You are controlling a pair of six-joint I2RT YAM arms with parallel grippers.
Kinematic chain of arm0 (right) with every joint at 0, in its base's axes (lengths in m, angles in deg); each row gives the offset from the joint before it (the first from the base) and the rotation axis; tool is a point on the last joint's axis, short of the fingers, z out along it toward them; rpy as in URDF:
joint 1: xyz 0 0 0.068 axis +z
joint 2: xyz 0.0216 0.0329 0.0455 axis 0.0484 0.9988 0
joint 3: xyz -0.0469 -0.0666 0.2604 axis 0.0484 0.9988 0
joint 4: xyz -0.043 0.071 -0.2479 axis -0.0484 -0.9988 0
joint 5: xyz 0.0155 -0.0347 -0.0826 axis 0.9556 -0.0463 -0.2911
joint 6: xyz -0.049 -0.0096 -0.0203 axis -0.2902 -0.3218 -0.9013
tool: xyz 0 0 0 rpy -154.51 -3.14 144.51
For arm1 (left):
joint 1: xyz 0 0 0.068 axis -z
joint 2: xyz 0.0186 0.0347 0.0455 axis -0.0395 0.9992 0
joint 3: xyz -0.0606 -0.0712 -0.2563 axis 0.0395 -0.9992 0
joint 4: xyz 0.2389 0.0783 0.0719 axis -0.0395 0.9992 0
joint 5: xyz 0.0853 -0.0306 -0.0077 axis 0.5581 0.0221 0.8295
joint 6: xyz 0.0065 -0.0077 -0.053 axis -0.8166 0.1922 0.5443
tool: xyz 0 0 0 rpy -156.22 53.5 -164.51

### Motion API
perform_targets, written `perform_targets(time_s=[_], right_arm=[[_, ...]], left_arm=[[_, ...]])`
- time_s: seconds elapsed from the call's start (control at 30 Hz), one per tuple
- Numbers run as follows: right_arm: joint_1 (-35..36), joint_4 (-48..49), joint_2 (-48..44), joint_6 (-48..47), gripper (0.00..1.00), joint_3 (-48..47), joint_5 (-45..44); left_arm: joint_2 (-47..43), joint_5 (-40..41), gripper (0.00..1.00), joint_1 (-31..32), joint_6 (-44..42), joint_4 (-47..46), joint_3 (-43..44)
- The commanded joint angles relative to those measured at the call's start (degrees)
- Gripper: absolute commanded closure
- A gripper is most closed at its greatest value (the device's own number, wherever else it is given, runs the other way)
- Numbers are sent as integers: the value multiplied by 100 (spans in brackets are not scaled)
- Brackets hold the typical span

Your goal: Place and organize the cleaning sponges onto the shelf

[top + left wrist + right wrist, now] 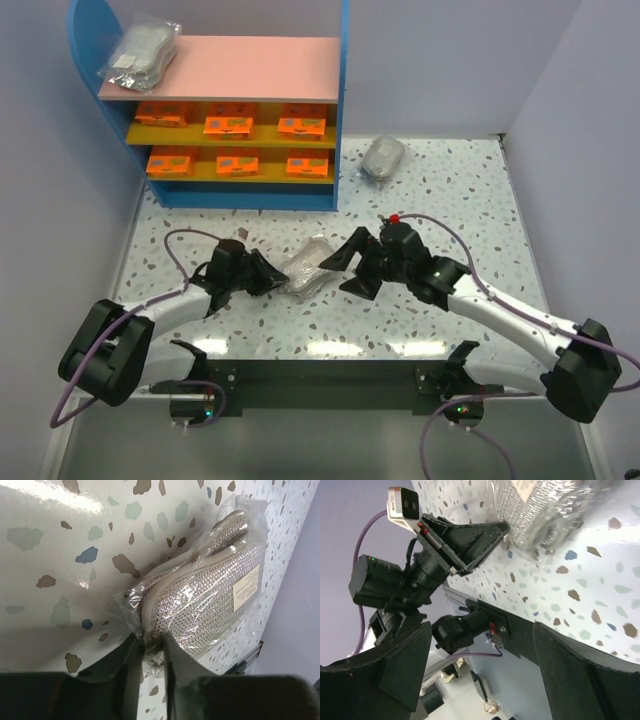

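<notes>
While right hand [340, 272] gapes, left hand [152, 647] pinches bundle [200, 605].

I see a white worktop [470, 200] flecked with grey, brown and blue chips, glossy enough to throw glare near its front edge. Plain pale lilac walls [440, 60] close it in behind and on both sides. A black bar [320, 372] runs along the near edge.

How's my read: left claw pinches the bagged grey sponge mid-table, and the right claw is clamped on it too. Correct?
Not quite. The left claw does pinch the bagged grey sponge, but the right claw is wide open and off it, as the right wrist view shows.
</notes>
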State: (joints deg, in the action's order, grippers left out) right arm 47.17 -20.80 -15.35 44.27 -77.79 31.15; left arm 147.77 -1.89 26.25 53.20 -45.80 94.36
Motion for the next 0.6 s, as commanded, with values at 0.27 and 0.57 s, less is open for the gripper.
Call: perform_targets(time_s=[0.27,0.57], right_arm=[[-195,-1878,-1714,-635,15,69,-241],[-274,-3013,-2366,-1171,15,-442,-549]], left_arm=[[-1430,360,100,36,178,1287,65],[-3193,1230,100,18,811,3751,2490]])
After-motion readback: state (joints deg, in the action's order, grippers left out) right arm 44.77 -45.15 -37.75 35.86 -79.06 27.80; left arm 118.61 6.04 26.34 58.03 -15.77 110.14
